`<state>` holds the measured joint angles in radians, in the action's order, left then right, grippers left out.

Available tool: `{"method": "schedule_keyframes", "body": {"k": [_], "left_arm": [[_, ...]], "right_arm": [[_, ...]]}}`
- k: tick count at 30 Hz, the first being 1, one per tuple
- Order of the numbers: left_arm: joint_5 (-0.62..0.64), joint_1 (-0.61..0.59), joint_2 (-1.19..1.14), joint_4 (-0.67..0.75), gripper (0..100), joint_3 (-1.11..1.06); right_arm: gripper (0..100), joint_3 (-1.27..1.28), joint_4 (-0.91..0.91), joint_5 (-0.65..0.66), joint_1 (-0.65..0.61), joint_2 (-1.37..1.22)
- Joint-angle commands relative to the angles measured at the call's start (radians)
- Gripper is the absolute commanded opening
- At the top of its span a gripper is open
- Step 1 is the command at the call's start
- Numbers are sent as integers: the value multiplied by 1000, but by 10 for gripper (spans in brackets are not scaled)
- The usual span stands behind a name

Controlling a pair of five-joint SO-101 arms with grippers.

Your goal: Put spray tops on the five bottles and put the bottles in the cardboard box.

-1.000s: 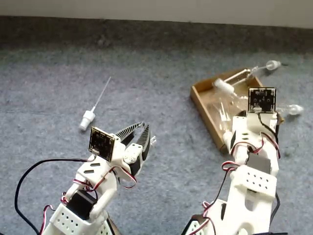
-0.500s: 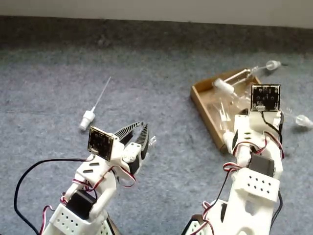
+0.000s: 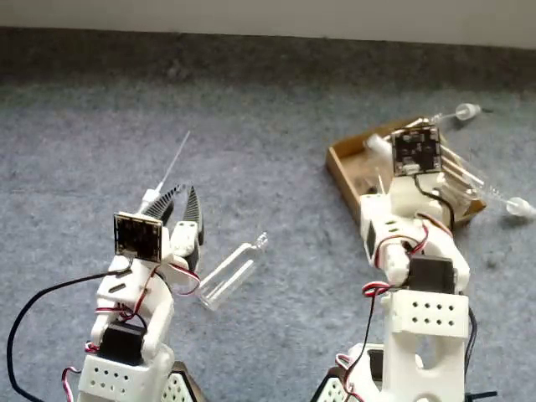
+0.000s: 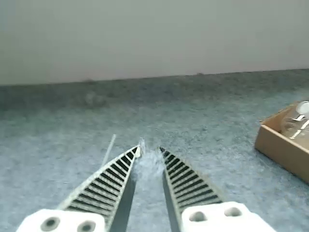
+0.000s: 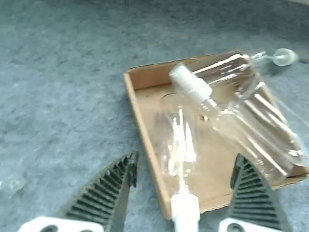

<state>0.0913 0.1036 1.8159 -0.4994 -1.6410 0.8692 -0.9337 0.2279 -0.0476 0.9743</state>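
The left gripper (image 3: 182, 198), jaws a little apart and empty, is hovering by the loose spray top (image 3: 152, 198). One uncapped bottle (image 3: 230, 272) is lying just beside that arm. The right gripper (image 5: 186, 162), wide open, is hanging over the cardboard box (image 5: 145, 121), where capped bottles (image 5: 231, 111) are lying. Probably only this last bottle is waiting.

Soft, even light covers the table (image 3: 276, 151), shadows are faint, and glare streaks the boxed bottles (image 5: 251, 121).

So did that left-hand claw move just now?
Yes. The left gripper swung left, away from the cardboard box, up to the loose spray top, uncovering the clear bottle on the carpet.
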Motion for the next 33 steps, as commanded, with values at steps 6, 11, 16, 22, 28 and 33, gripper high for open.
{"method": "schedule_keyframes", "body": {"k": [6,11,16,22,28,33], "left_arm": [[-198,-70,8,-301,11,168],[-196,-222,10,-502,11,311],[-192,-335,10,-512,11,323],[-190,-349,10,-512,11,302],[-190,-351,10,-488,11,257],[-190,-386,10,-485,11,259]], "right_arm": [[259,-111,-133,-164,-220,16],[260,-272,-306,-258,-292,-110],[260,-518,-469,-390,-337,-375],[260,-791,-642,-595,-463,-648],[260,-934,-713,-819,-682,-776],[260,-941,-661,-864,-782,-843]]}}
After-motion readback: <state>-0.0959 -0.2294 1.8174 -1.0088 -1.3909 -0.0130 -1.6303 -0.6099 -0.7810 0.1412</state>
